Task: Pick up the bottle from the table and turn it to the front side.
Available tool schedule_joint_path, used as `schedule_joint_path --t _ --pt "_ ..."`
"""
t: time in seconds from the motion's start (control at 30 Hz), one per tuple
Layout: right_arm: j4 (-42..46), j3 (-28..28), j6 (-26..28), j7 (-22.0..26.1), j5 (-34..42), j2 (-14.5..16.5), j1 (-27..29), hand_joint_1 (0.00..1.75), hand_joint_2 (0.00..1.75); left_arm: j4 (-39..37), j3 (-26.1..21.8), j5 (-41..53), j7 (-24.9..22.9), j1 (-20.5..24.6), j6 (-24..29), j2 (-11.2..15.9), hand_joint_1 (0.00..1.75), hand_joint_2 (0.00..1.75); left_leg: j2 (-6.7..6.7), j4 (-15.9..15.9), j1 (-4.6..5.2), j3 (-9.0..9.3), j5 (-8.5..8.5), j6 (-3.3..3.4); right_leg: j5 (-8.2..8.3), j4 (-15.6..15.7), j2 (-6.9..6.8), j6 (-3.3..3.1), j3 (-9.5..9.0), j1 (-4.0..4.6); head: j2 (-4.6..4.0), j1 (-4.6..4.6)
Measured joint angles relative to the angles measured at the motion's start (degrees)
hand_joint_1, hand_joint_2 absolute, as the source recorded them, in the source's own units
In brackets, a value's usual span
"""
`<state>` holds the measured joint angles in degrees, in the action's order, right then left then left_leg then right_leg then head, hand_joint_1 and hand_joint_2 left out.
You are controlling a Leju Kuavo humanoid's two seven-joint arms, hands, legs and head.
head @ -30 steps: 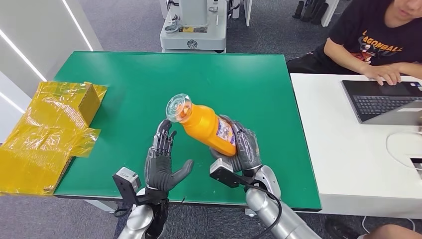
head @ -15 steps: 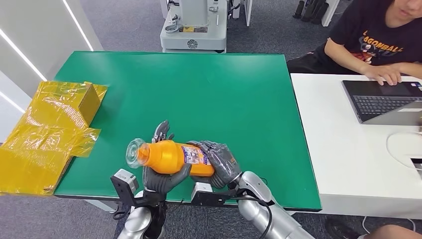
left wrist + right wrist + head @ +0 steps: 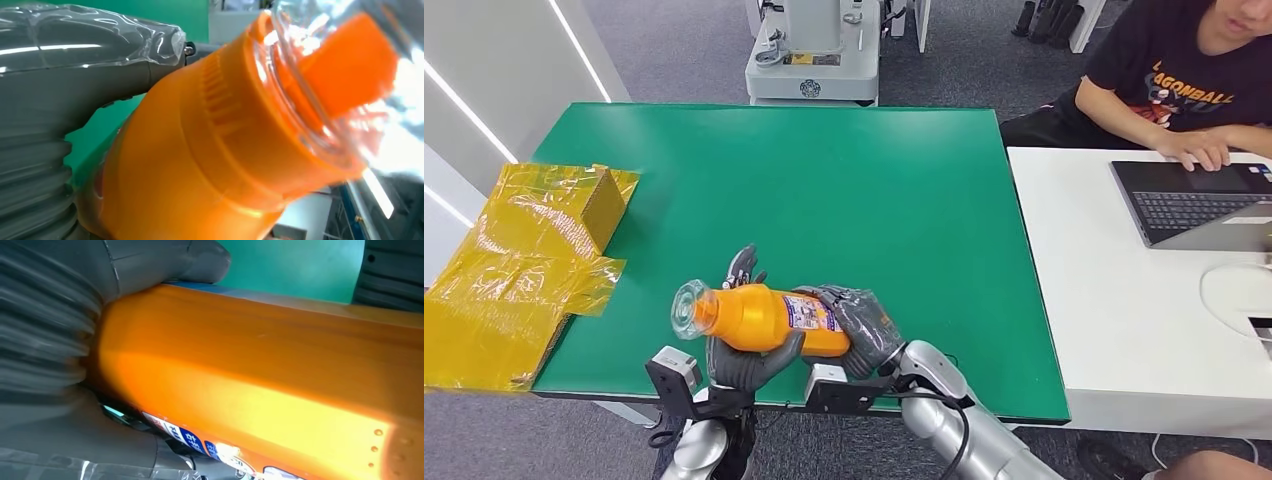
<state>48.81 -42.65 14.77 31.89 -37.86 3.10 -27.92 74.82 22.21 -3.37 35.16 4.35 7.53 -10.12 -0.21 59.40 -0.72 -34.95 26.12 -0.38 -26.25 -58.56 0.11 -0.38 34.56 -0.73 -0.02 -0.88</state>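
Head view: we hold the orange bottle (image 3: 764, 317) sideways, cap toward nine o'clock, right hand (image 3: 864, 330) gripping, left hand (image 3: 742, 358) cradling; next, close left hand around bottle.

Green table (image 3: 874, 180); crumpled yellow wrapping (image 3: 534, 260) overhanging its left edge.

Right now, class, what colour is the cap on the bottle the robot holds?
The cap is orange, under a clear cover, matching the orange bottle; the left wrist view shows it best.
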Motion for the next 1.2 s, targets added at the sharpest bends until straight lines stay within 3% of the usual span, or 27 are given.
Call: schedule_joint_path --t 0.3,0.43,0.7,1.2 --pt "-3.3 -1.1 -4.2 1.9 0.2 0.9 -3.8 1.75 1.75 0.6 -0.2 0.5 0.9 0.0 1.6 0.4 0.00 1.75 0.00 0.0 0.00 0.01 -0.01 0.00 0.00 0.0 0.01 0.00 0.00 0.00 0.00 0.01" --pt "-4.7 -1.6 -4.5 2.8 0.3 1.2 -4.7 1.75 1.75 0.9 -0.3 0.8 2.0 -0.2 2.9 0.3 1.70 1.75 0.01 0.0 0.00 0.01 0.00 0.00 0.00 0.0 0.02 0.00 0.00 0.00 0.00 0.01" --pt "-6.5 -2.7 -4.5 3.1 0.7 1.9 -6.1 1.75 1.75 3.0 -1.0 -0.4 4.8 -1.5 3.8 -0.3 1.75 1.75 0.03 0.0 0.00 0.00 0.00 0.00 0.00 0.0 0.06 0.00 0.04 0.00 0.00 0.01" --pt "-7.7 -3.4 -3.7 2.3 0.7 2.2 -6.6 1.75 1.75 3.7 -1.9 -0.6 4.9 -1.4 2.5 -0.6 1.75 1.75 0.05 0.0 0.00 0.01 0.00 0.00 0.00 0.0 0.07 0.00 0.04 0.00 0.00 0.01"
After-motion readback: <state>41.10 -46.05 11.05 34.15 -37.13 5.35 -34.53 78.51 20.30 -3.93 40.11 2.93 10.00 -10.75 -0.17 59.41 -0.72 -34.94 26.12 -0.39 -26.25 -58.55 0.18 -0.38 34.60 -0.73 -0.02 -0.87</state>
